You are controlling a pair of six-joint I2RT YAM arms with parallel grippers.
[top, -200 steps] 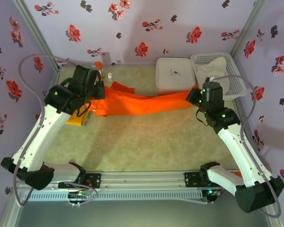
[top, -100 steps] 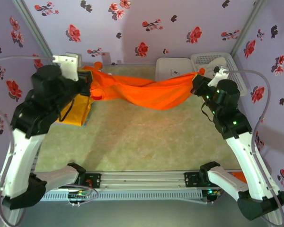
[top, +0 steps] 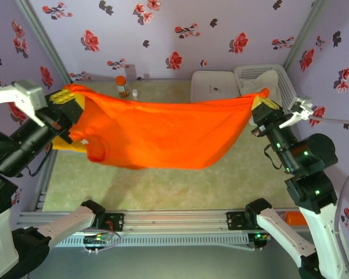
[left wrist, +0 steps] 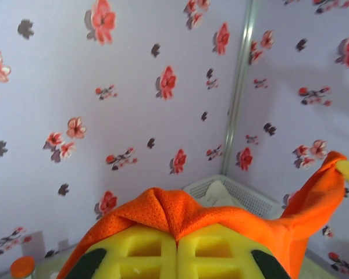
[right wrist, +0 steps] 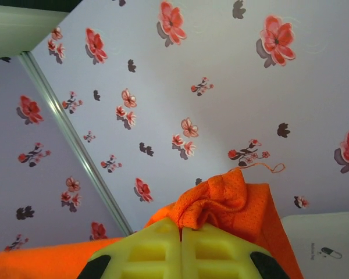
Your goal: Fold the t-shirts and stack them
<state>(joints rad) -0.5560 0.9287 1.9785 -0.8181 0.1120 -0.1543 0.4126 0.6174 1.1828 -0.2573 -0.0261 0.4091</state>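
Mustard tee [top: 59,143] mostly behind orange tee [top: 163,133]

White box [top: 212,81] beside mesh basket [top: 286,81]; orange-capped bottle [top: 121,85], possibly jar, near floral wall [top: 163,29].

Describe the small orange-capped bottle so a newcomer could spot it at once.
Along the foot of the flowered back wall, look left from the white lidded box. The small orange-capped bottle stands upright there; its orange cap and taller body set it apart from the tiny white vial beside it.
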